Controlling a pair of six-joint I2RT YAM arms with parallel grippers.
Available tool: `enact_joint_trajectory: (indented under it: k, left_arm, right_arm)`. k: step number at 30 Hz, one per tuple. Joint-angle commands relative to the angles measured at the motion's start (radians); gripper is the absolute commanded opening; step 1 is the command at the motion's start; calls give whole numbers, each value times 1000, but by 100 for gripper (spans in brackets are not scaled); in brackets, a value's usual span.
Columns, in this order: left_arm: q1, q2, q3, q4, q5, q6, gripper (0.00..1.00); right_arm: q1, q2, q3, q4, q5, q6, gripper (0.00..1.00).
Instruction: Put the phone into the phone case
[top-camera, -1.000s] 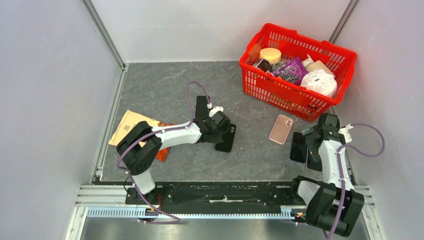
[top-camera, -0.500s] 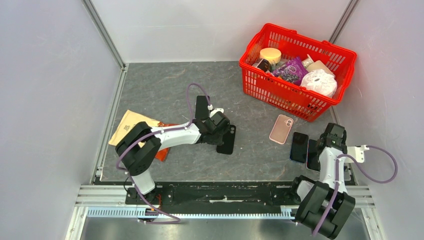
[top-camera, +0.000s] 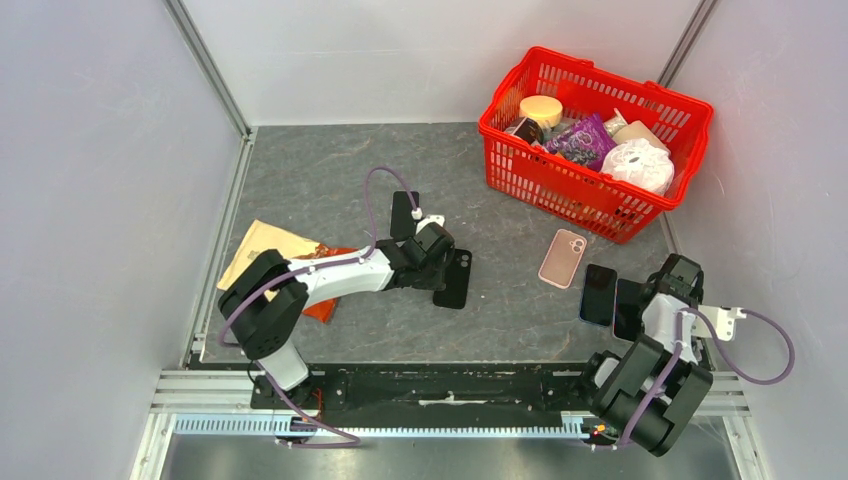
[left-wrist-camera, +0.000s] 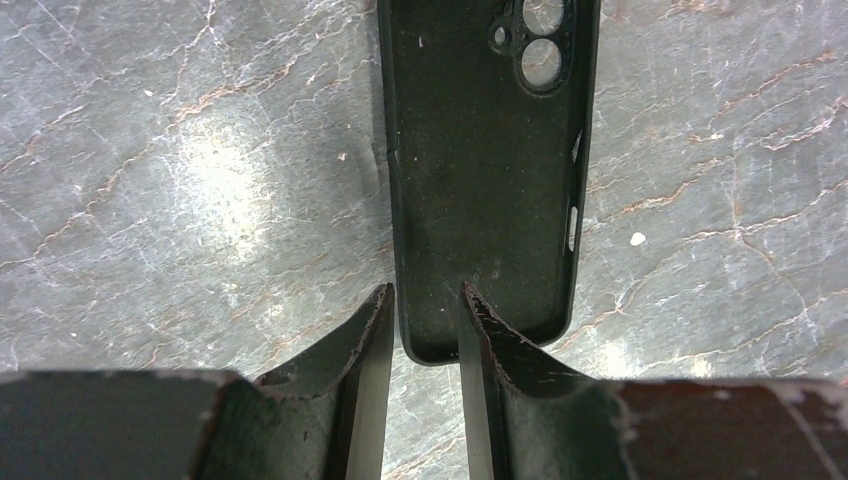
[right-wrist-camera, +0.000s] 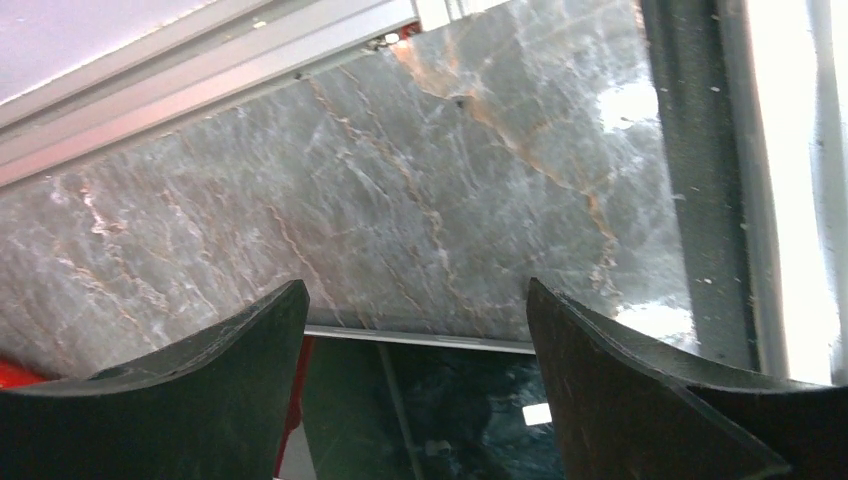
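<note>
Over on the left, your left gripper (left-wrist-camera: 425, 290) sits barely parted astride a corner of the black case (left-wrist-camera: 485, 150), clamping nothing. Slide sideways and you'd probably drag it askew. Your right gripper (right-wrist-camera: 415, 290) gapes wide, empty, beside the 2 dark phones (top-camera: 597, 295). The top view shows them, plus a pink case (top-camera: 562, 258).

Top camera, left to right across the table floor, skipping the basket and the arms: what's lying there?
Tan packet → black phone case → pink phone or case → dark phone → second dark phone, partly under the right arm.
</note>
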Motion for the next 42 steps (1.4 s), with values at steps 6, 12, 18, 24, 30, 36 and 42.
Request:
enact_joint_trajectory:
  k: [6, 12, 18, 24, 30, 36, 42]
  left_arm:
    - [0, -70, -6, 32, -10, -25, 36]
    - [0, -76, 5, 34, -17, -33, 36]
    - [0, -66, 27, 37, -9, -41, 36]
    - [0, -50, 51, 42, 5, -39, 36]
    - [0, -31, 66, 49, 35, -39, 36]
    - [-2, -10, 77, 62, 76, -34, 37]
    - [-33, 37, 143, 65, 121, 3, 51]
  right_arm:
    - [-12, 102, -22, 111, -286, -25, 88]
    - [-7, 91, -43, 94, -402, -31, 88]
    - [12, 52, -64, 51, -470, -20, 89]
    - [91, 0, -88, 17, -474, 34, 89]
    - [230, -43, -143, 8, -470, 118, 90]
    - [405, -75, -159, -10, -408, 201, 90]
    - [473, -126, -140, -58, -409, 197, 90]
